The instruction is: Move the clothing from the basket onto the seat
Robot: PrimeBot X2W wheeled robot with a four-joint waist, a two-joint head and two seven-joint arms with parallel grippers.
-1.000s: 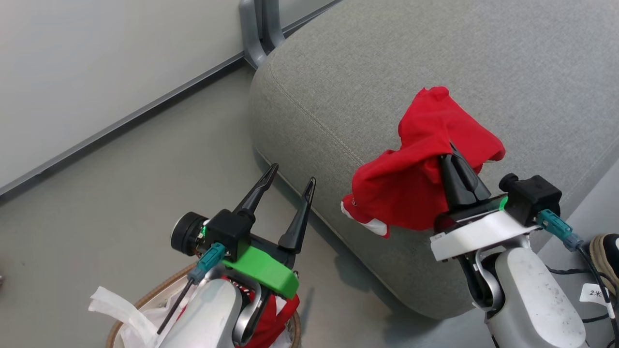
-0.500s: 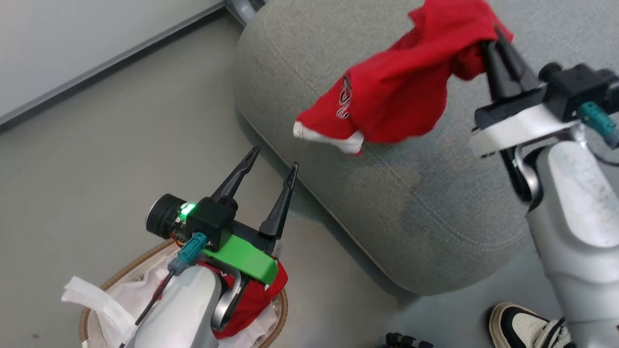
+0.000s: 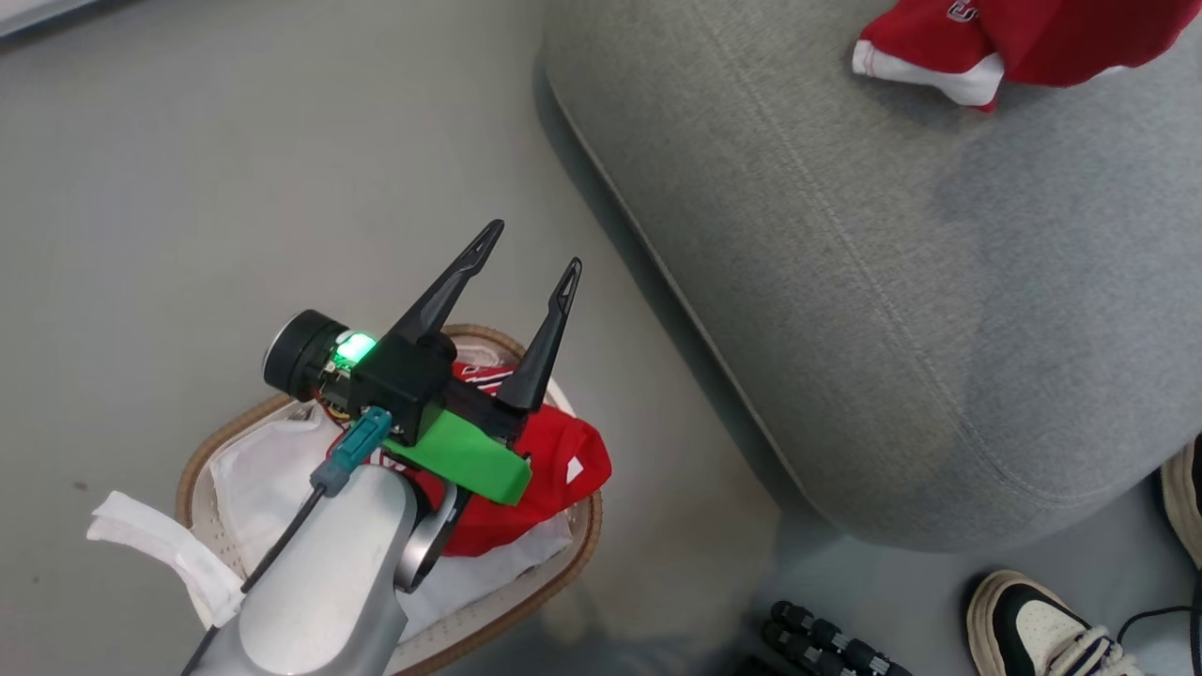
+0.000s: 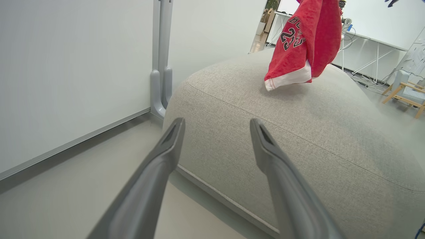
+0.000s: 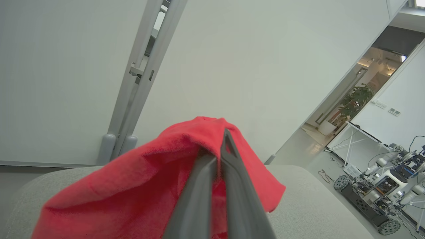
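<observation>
Red garment [image 5: 132,196] between closed right jaws

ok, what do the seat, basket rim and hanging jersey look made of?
seat: matte grey woven upholstery, visible weave and stitched seam. basket rim: tan, looks woven, wicker or cord, can't tell. hanging jersey: soft red fabric, drapes in folds, white hem band.

The red jersey [image 4: 300,39] in the dark right tool [image 5: 215,142] carries black white-edged numerals and a white hem; beneath the black-and-green left tool [image 3: 532,245] sits a tan-rimmed white basket [image 3: 591,526].
</observation>
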